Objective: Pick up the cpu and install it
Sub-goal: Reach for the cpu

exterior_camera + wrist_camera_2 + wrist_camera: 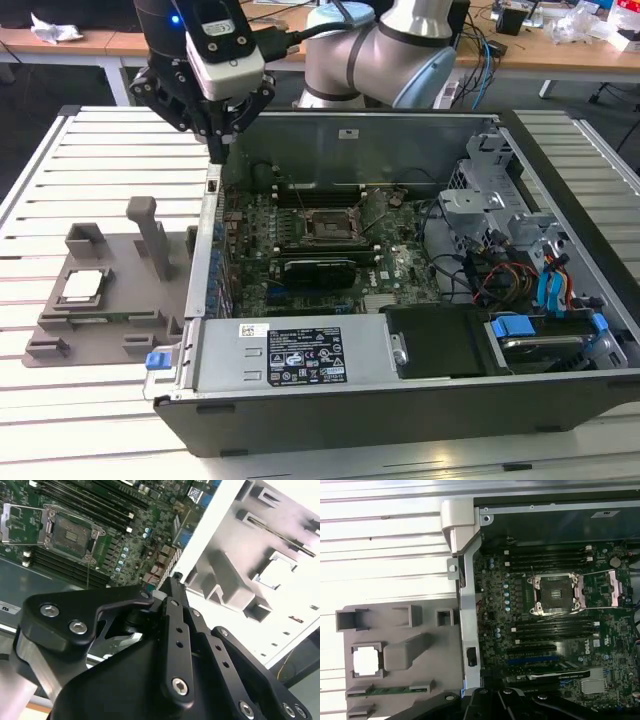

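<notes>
The cpu (82,287) is a small square chip with a silver top, lying flat in a recess of the grey fixture tray (110,320) on the exterior view's left, outside the computer case. It also shows in the first wrist view as a bright square, the cpu (366,661), on the tray (410,645). My gripper (216,152) hangs high above the case's left wall, between tray and motherboard, fingers shut on nothing. In the second wrist view the gripper (172,581) has its black fingers pressed together. The open socket (325,228) sits mid-motherboard with its metal frame (556,594) lifted.
The open computer case (300,360) lies on a white slatted table (60,420). Its metal left wall (469,630) stands between tray and motherboard. An upright grey post (152,235) rises from the tray. Drive bays and cables (520,270) crowd the case's right side.
</notes>
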Controlling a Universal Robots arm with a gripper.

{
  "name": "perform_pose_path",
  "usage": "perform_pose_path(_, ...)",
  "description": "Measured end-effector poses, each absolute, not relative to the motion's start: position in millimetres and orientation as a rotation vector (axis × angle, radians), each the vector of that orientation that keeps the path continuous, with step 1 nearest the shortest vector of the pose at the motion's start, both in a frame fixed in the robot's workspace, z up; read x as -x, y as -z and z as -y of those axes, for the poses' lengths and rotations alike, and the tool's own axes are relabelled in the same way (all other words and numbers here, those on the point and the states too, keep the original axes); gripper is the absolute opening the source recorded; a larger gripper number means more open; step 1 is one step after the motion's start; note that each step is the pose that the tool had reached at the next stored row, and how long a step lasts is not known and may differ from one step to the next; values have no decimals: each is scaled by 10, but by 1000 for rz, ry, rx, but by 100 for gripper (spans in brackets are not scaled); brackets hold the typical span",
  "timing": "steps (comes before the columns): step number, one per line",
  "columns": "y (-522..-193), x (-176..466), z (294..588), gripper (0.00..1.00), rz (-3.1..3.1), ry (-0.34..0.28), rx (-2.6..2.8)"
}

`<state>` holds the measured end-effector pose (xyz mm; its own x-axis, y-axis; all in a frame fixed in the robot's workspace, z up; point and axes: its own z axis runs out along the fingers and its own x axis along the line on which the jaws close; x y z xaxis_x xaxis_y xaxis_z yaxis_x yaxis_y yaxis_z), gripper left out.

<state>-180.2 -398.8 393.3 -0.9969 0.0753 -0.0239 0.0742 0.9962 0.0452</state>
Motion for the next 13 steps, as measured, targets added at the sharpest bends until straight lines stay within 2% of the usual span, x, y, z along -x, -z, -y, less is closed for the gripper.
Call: perform_pose_path(13,-3931,2262,3989,11,-3113,-69,-116)
